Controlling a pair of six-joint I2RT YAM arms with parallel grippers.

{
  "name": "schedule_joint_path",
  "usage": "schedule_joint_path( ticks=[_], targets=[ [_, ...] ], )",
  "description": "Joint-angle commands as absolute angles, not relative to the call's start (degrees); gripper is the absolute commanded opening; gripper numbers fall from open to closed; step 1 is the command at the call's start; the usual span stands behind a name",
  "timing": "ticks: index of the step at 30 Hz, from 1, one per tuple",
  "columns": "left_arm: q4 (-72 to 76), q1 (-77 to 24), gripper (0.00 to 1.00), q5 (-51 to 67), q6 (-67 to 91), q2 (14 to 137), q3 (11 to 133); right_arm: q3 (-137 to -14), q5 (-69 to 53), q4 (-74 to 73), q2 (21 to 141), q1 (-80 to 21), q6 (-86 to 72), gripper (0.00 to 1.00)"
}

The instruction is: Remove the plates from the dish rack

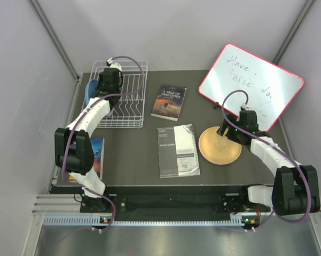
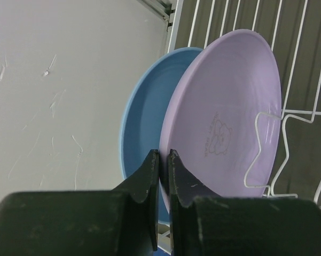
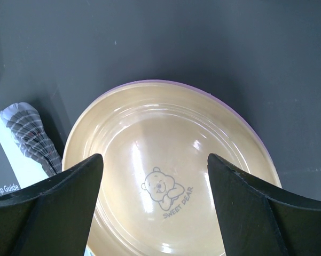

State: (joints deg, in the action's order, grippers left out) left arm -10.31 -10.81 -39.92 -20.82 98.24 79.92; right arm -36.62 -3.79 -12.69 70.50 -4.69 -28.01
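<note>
The white wire dish rack stands at the back left. A lavender plate and a blue plate stand on edge in it, the blue one behind. My left gripper reaches into the rack and is shut on the lavender plate's rim. An orange-tan plate lies flat on the table at the right. My right gripper is open and empty just above it, both fingers inside its rim. A thin purplish rim shows under its far edge.
A red-framed whiteboard leans at the back right. A dark book lies mid-table and a setup guide booklet lies beside the tan plate. Another book lies by the left arm. Grey walls close in both sides.
</note>
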Motion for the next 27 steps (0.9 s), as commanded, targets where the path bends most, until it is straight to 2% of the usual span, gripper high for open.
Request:
schedule_joint_path(
  ticks=[1, 4, 5, 6, 10, 11, 14, 17, 19, 20, 22, 27],
  targets=[
    [-11.6, -11.1, 0.10, -35.9, -17.7, 95.0, 81.1, -36.9, -4.1, -10.3, 70.1, -4.2, -26.8, 0.79],
    [-12.1, -11.1, 0.21, -35.9, -16.8, 95.4, 81.0, -36.5, -4.0, -10.3, 70.0, -4.1, -26.9, 0.79],
    [-12.2, -11.1, 0.28, -35.9, -16.5, 95.4, 80.9, -36.4, -4.0, -10.2, 70.0, -4.1, -26.8, 0.79],
    [-12.2, -11.1, 0.40, -36.0, -16.3, 95.4, 80.9, -36.3, -4.0, -10.3, 70.1, -4.1, -26.7, 0.79],
    [-11.7, -11.0, 0.57, -35.9, -15.7, 95.6, 79.8, -36.1, -4.0, -10.3, 70.1, -4.1, -26.6, 0.79],
    [-11.6, -10.8, 0.57, -35.4, -15.1, 95.6, 79.6, -36.2, -3.9, -10.3, 70.1, -4.0, -26.5, 0.79],
    [-12.0, -9.9, 0.55, -33.1, -13.2, 96.0, 79.4, -36.5, -3.8, -10.6, 70.2, -3.9, -26.1, 0.79],
    [-12.9, -9.3, 0.47, -31.6, -11.8, 97.0, 79.4, -36.6, -3.6, -11.0, 70.2, -3.8, -25.7, 0.79],
    [-13.4, -8.9, 0.37, -30.9, -11.0, 97.6, 79.2, -36.7, -3.4, -11.2, 70.3, -3.6, -25.6, 0.79],
    [-13.4, -8.8, 0.26, -30.9, -10.1, 97.8, 79.1, -36.7, -3.5, -11.2, 70.2, -3.6, -25.6, 0.79],
    [-13.4, -8.4, 0.23, -31.1, -9.3, 98.3, 79.1, -36.8, -3.5, -11.5, 70.4, -3.6, -25.5, 0.79],
    [-13.4, -7.9, 0.00, -30.3, -8.3, 98.9, 78.9, -37.0, -3.3, -11.9, 70.1, -3.4, -25.3, 0.79]
  ],
)
